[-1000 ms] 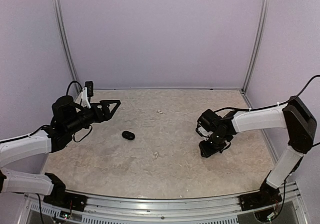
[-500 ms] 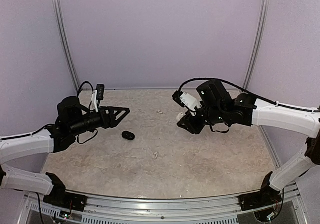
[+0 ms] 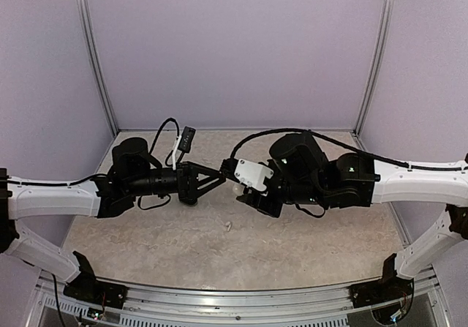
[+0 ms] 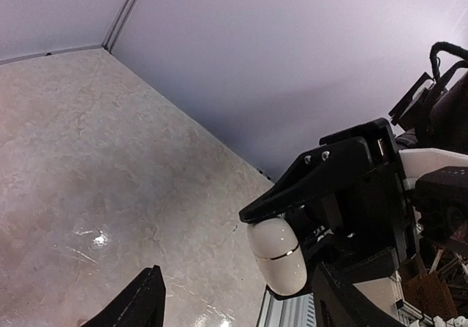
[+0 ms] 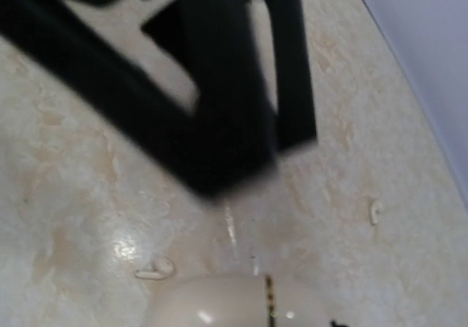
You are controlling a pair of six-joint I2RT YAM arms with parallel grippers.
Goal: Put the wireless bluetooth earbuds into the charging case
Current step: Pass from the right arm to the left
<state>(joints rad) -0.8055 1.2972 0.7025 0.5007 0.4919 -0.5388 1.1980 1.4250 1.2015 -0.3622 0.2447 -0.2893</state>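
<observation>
My right gripper (image 3: 245, 193) is shut on a closed white charging case (image 3: 236, 190) and holds it in the air over the middle of the table. In the left wrist view the case (image 4: 278, 257) sits between the right gripper's black fingers, with a gold seam round its middle. My left gripper (image 3: 213, 184) is open and empty, its fingertips (image 4: 146, 298) just short of the case. Two white earbuds (image 5: 155, 270) (image 5: 375, 211) lie on the table below; one also shows in the top view (image 3: 228, 227). No black earbuds are in view.
The beige marbled table (image 3: 146, 232) is closed in by lilac walls with metal corner posts (image 3: 95, 71). The two arms meet nose to nose at the centre. A black oval case seen earlier is now hidden under my left gripper.
Both arms have swung in to the table's centre. The right gripper rose from the right side of the table with the white case and now faces the left gripper.
</observation>
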